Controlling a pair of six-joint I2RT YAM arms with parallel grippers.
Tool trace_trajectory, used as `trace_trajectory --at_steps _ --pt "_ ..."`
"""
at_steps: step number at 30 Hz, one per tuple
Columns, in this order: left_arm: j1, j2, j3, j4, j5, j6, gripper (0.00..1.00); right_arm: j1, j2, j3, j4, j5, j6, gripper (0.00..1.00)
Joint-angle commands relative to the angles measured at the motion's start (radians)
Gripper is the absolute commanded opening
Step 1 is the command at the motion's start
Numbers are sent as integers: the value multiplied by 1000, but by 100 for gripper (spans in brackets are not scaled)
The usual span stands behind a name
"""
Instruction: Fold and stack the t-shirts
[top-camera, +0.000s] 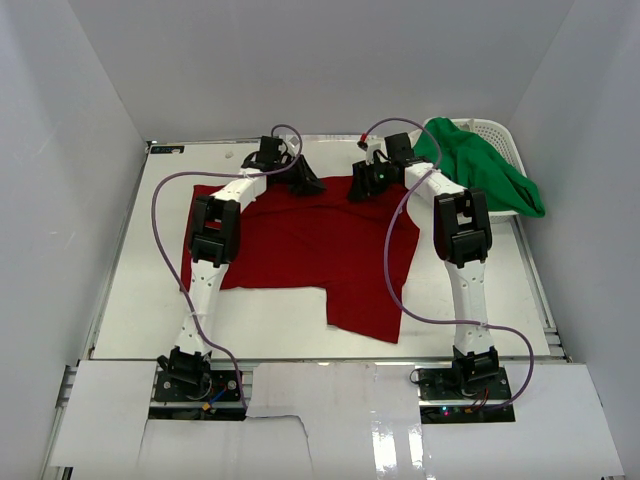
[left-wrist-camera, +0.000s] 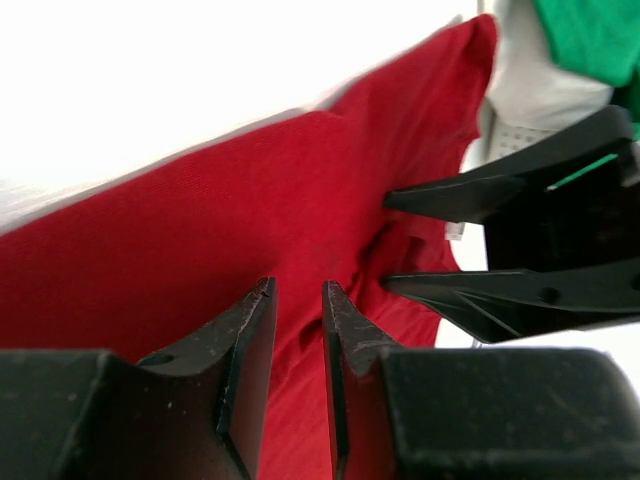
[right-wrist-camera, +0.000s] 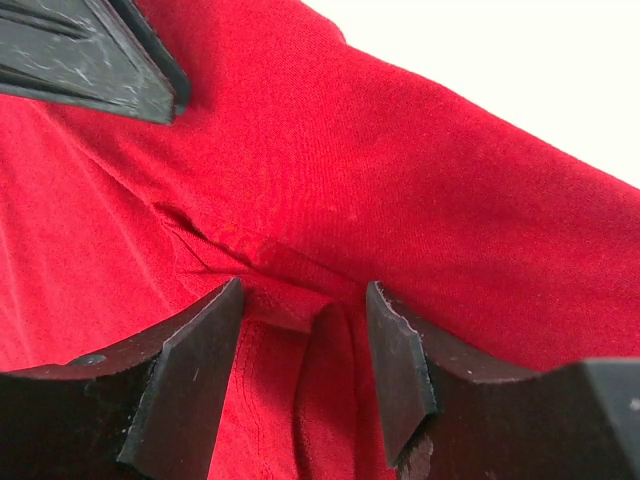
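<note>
The deep red t-shirt (top-camera: 310, 250) lies spread flat on the table, one part reaching toward the near edge. Both grippers are down at its far edge, close together. My left gripper (top-camera: 308, 184) has its jaws a narrow gap apart, with red cloth (left-wrist-camera: 200, 230) showing between the tips (left-wrist-camera: 297, 285). My right gripper (top-camera: 360, 187) is open, its jaws either side of a raised fold of the red shirt (right-wrist-camera: 305, 290). It also shows in the left wrist view (left-wrist-camera: 388, 240). The bright green t-shirt (top-camera: 480, 165) lies bunched in and over the basket.
The white slotted basket (top-camera: 490, 128) stands at the far right corner; it also shows in the left wrist view (left-wrist-camera: 520, 110). White walls enclose the table on three sides. Purple cables loop over both arms.
</note>
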Motion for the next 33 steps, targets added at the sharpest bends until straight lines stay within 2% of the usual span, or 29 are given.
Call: trace_trajectory --at_steps 1,7,9,10,12,13,15,21,24,30,33 --pt "-14 5 -4 -43 -35 45 35 -4 -49 16 -38 -39 -15 59" --pt "-17 22 -15 -77 -66 70 35 -4 -48 12 -55 -71 -2 55" --pt "-19 25 -18 -82 -72 73 35 -4 -53 2 -55 -78 3 44" --pt "-20 25 -18 -85 -78 76 35 -4 -55 -4 -57 -87 5 35" --pt "-22 26 -20 -89 -86 81 35 -4 -56 -8 -58 -94 6 25" --pt "-22 26 -20 -92 -93 85 35 -4 -59 -13 -58 -99 8 16" --pt "-25 29 -20 -95 -96 87 35 -3 -62 -16 -58 -110 9 11" --pt "-34 37 -7 -109 -107 96 35 2 -98 -27 -71 -127 23 13" --pt "-37 45 8 -128 -118 104 35 13 -121 -25 -100 -110 19 36" --pt "-44 49 28 -160 -132 116 35 19 -168 -54 -103 -94 20 42" --pt "-44 52 34 -181 -142 125 35 19 -159 -48 -126 -114 23 39"
